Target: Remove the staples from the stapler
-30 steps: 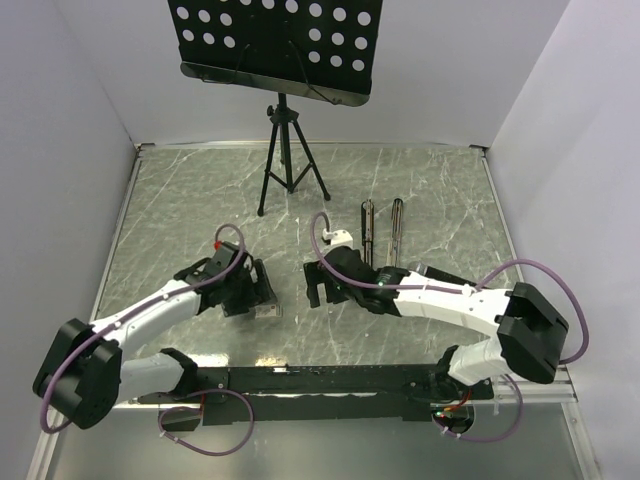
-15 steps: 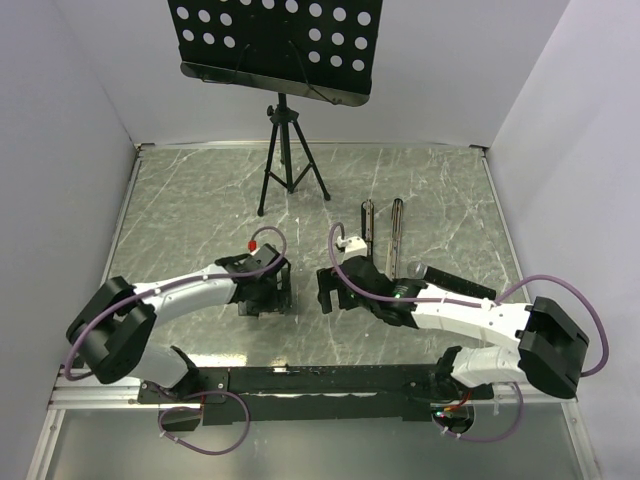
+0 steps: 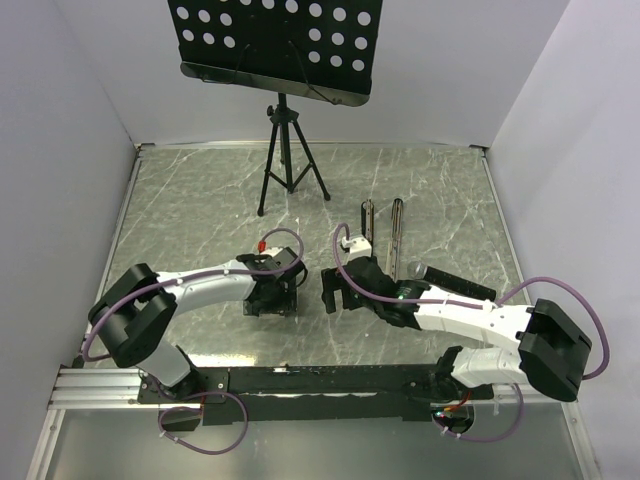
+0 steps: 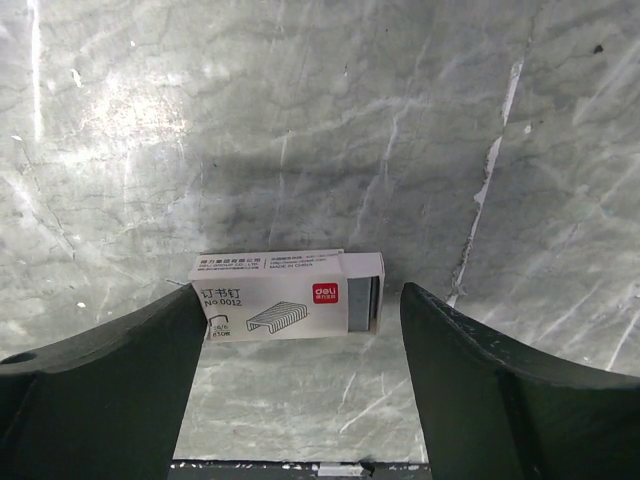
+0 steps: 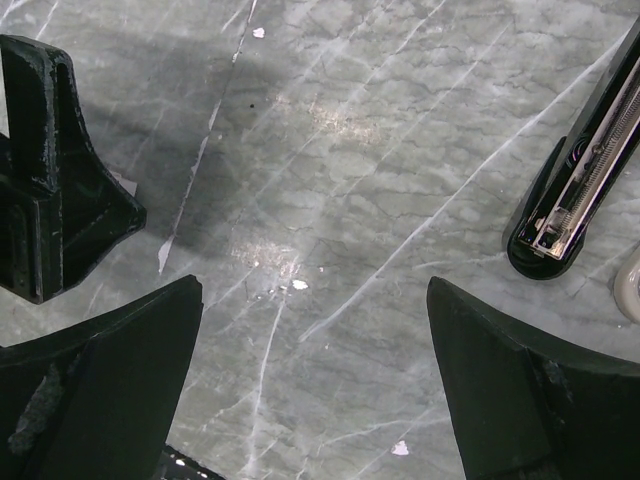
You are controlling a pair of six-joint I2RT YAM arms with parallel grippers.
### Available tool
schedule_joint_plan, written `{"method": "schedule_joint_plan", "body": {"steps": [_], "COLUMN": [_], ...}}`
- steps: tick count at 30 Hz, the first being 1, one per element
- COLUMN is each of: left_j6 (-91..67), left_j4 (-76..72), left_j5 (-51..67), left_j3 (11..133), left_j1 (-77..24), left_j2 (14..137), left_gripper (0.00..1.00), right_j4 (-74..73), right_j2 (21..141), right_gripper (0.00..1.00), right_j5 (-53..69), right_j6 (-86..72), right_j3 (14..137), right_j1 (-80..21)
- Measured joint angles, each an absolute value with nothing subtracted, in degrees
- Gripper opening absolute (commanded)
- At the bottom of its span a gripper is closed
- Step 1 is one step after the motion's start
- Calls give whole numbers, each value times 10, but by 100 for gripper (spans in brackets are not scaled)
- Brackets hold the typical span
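Since one second ago the left arm has swung inward, so the left gripper (image 3: 277, 297) is now near the right gripper (image 3: 333, 291). Its fingers are spread wide. The small white cardboard box of staples (image 4: 288, 306) lies flat on the grey marble table (image 4: 300, 120) between them, not pinched. The right gripper is also spread, and the long black stapler with a silvery metal channel (image 5: 582, 188) lies opened just beyond it.

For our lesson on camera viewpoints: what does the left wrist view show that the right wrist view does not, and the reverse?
Left wrist only: a small white cardboard staple box between the open fingers of the left hand. Right wrist only: the end of a black bar-shaped stapler with a silvery metal channel, beside the open right hand. Both: the grey marbled tabletop.
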State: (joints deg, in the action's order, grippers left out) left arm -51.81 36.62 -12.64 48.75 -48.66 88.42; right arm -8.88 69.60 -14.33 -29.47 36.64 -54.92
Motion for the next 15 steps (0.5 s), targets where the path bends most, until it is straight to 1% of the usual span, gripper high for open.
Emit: {"method": "schedule_joint_plan", "body": {"steps": [5, 11, 12, 15], "left_j6": [-529, -539, -540, -543], "left_j4": [372, 373, 373, 374], "left_j5": [-143, -150, -151, -153], "left_j3": [490, 491, 491, 492], "left_j1": [-496, -503, -504, -508], "left_j2": [888, 889, 889, 890], "left_gripper": [80, 68, 60, 52], "right_j4": [-86, -83, -83, -82], "right_j2": [693, 689, 689, 689], "right_gripper": [100, 100, 100, 100], "right_j5": [-143, -141, -140, -140], "right_j6": [-294, -295, -295, -295], "right_j3": [362, 361, 360, 359], "right_j1": [-549, -548, -548, -548]}}
